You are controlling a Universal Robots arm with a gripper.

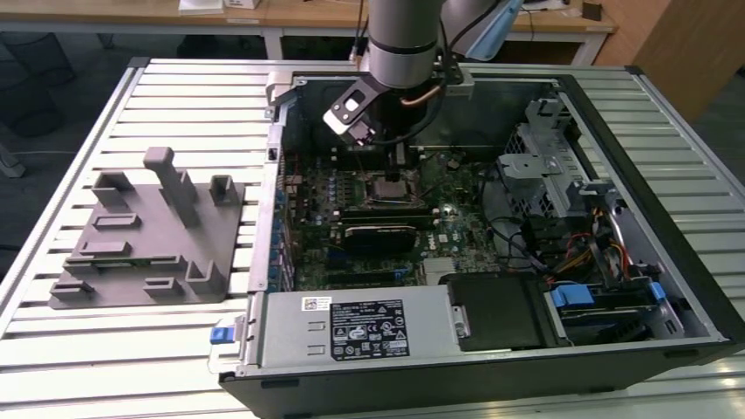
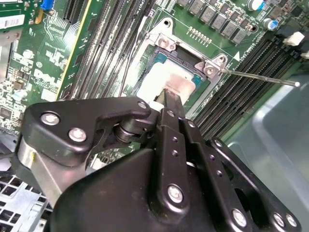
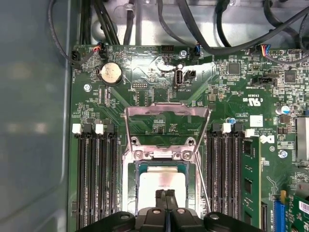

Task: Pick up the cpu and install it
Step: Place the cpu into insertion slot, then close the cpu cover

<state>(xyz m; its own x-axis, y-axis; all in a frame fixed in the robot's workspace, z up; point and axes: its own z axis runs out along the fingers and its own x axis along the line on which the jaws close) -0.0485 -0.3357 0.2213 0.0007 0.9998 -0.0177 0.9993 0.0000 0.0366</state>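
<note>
cpu (image 3: 161, 179) in the socket (image 3: 161, 154), hand (image 3: 165, 192) closed empty, tips at its face, exterior view adds grey fixture (image 1: 128, 262) beside case (image 1: 466, 384)

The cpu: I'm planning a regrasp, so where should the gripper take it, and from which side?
Probably by two opposite edges, from straight above: the cpu lies flat and recessed, the retention frame is swung open above it, and memory slots wall both sides.

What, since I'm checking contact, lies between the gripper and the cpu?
Nothing visible: in the first wrist view the gripper's shut fingertips sit right over the cpu's silvery top in the open socket, with no gap or object between.
</note>
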